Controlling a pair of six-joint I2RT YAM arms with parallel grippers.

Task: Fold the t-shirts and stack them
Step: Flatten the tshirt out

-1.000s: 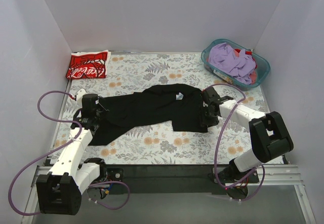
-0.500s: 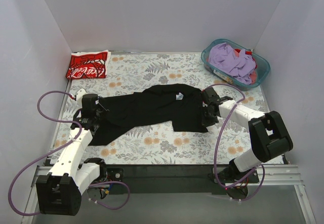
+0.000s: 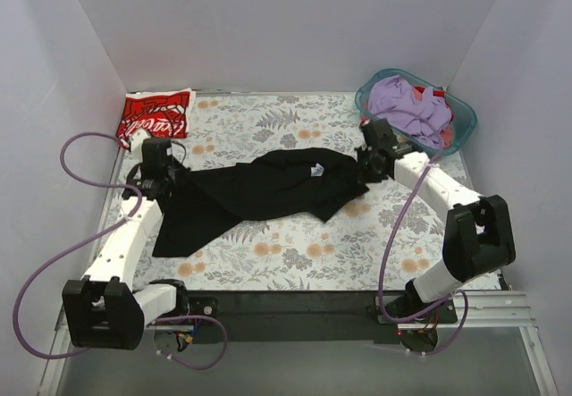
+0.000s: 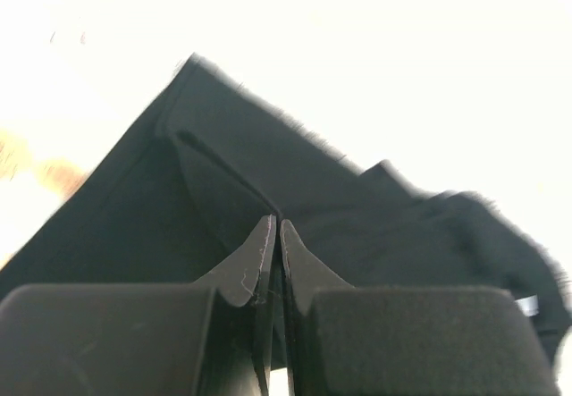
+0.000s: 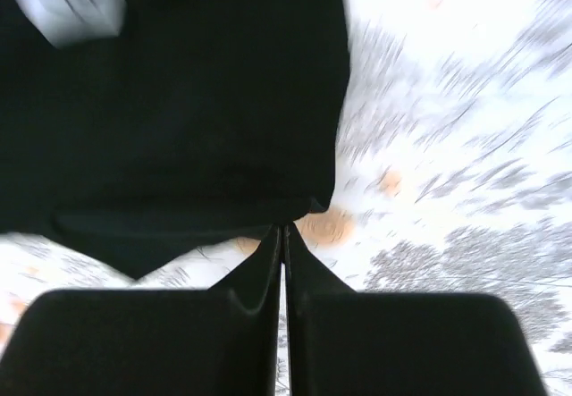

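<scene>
Two t-shirts lie on the flowered table (image 3: 295, 248): the black t-shirt (image 3: 259, 190) is spread, crumpled, across the middle, and the red t-shirt (image 3: 154, 115) sits folded in the far left corner, well apart from it. The left gripper (image 4: 275, 228) has its fingers pressed together on a fold at the black t-shirt's left end, while the right gripper (image 5: 284, 231) pinches the cloth's edge at its right end. A teal basket (image 3: 462, 132) heaped with purple clothes (image 3: 407, 105) stands in the far right corner.
</scene>
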